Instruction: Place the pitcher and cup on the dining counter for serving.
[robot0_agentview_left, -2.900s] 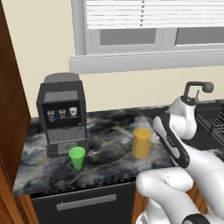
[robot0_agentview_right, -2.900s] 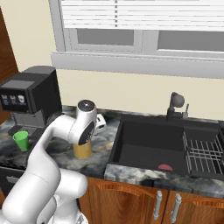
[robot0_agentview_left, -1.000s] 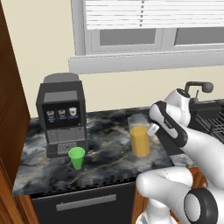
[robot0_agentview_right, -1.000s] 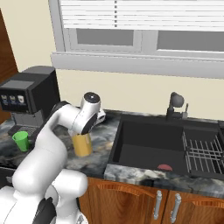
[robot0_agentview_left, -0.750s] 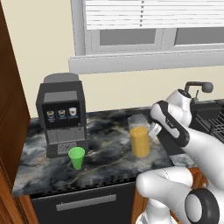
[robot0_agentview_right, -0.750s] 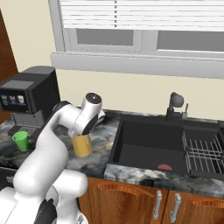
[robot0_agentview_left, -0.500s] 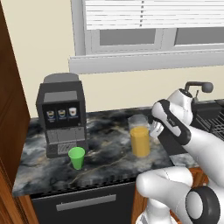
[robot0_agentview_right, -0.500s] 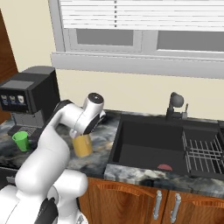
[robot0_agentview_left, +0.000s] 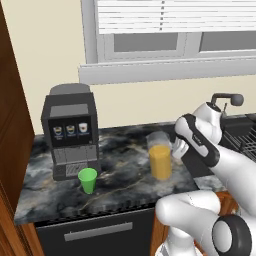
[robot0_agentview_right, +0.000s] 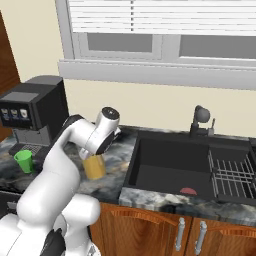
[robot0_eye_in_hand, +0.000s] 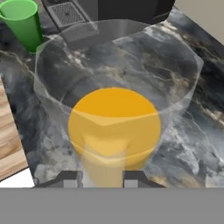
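The two-finger gripper (robot0_agentview_left: 176, 148) on the white arm sits right at the clear upper rim of the tall yellow-orange cylindrical pitcher (robot0_agentview_left: 160, 161) in the left base view, on its right side. The pitcher stands upright on the grey marbled counter (robot0_agentview_left: 120, 175). The small bright green tumbler cup (robot0_agentview_left: 88, 180) is well to its left, just in front of the black coffee machine (robot0_agentview_left: 70, 131).

From the right base view the wrist covers most of the pitcher (robot0_agentview_right: 94, 167), so only its orange lower part peeks out under the hand. The cup (robot0_agentview_right: 23, 161) is off at the far left.

The hand view is the useful one: both dark fingertips (robot0_eye_in_hand: 69, 178) rise at the bottom with the handle of the pitcher (robot0_eye_in_hand: 114, 127) between them. Looks to me like the jaws are pinching that handle, but I can't tell if the grip is actually firm yet.

My take: let the pinch settle before lifting, then go straight up and keep it level, since a handle grip on one side will want to tip. Swing away from the cup (robot0_eye_in_hand: 22, 22) and the machine.
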